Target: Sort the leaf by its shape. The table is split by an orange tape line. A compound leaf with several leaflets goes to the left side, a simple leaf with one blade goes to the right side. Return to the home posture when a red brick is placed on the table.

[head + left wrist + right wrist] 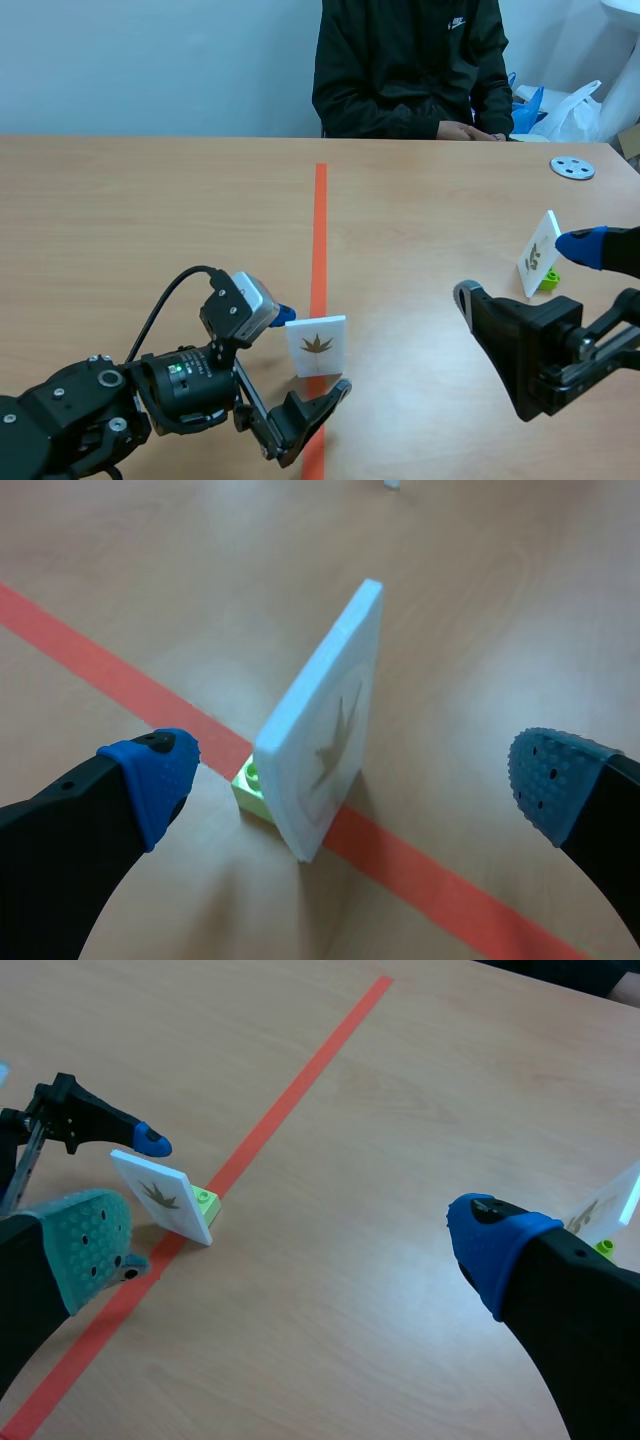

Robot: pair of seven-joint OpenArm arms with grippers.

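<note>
Standing upright on the orange tape line (320,220), near the table's (150,230) robot-side edge and about midway between its left and right edges, the white leaf card (317,345) is held up by a small green brick (250,785) at its foot. Its print shows a star-like leaf with pointed fingers spreading from one stalk. I read that as a single lobed blade, though it is too small to rule out separate leaflets.

The step in hand looks like the pick-up. The left gripper (355,785) brackets the card, one blue pad (150,780) off each face, with the jaws wide apart and touching nothing. The next move calls for closing squarely on the card's faces without tipping it off the brick. If the leaf is simple, the card then goes across to the right side.

The left arm lies low along the near edge, its wrist turned so the fingers straddle the card from the side.

The right gripper (292,1245) hangs spread and empty over the right half, near a second card (540,255) on its own green base (549,280) toward the right edge. That card's print is too small to read.

A grey disc (572,167) lies near the far right corner, and a person (410,65) sits at the far edge. No red brick shows.
</note>
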